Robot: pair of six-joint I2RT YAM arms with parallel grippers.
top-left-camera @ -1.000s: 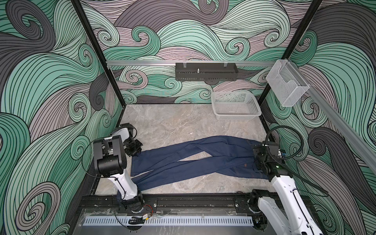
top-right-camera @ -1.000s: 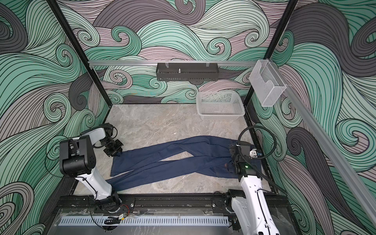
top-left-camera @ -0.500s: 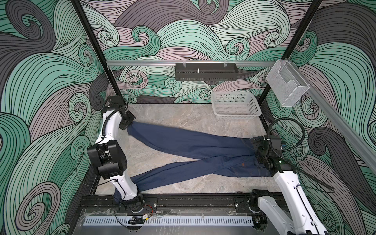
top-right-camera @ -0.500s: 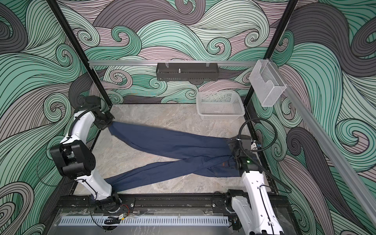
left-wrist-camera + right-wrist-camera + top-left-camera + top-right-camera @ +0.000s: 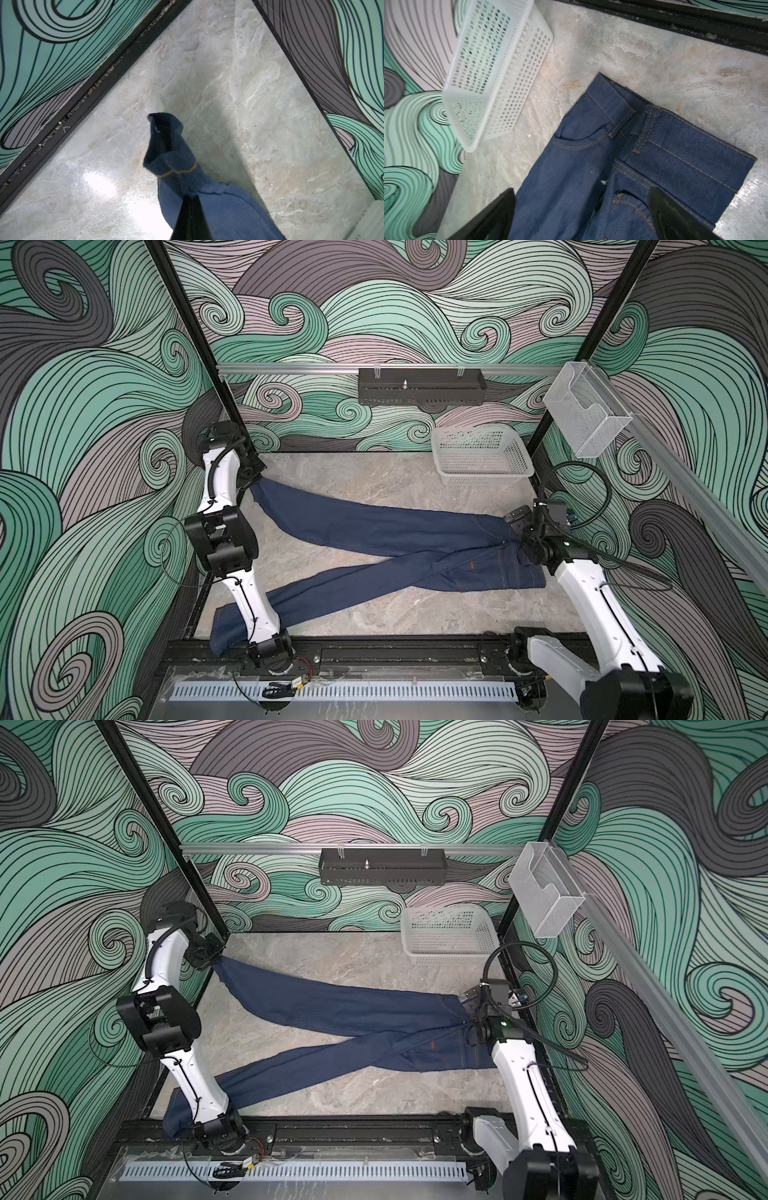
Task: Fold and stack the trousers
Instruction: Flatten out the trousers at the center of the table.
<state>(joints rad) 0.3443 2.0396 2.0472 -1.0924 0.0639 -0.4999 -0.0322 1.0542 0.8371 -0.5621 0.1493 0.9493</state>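
L gripper (image 5: 190, 207): tips pinched together, clamped on the hem of one leg of the trousers (image 5: 374, 531). The cuff bunches just past my tips and looks lifted off the table (image 5: 365, 477), judging by its shadow. R gripper (image 5: 581, 190): fingers (image 5: 675, 216) wide apart, holding nothing, w/ waistband & front pocket right below them.

So the held leg's long axis runs from my L tips straight across to under my R ones. The 2nd leg angles away from it in a V, the two meeting toward the waist. It ends well away from both sets of tips, by my L arm's base, hem over the table edge.

Next prob. turns on closing the V. L is nearer the loose hem, but occupied.

Surface: smooth, marble-look; denim should slide. Room: walls close beside my L tips. Basket (image 5: 486, 479) sits near my R tips, not touching the denim.
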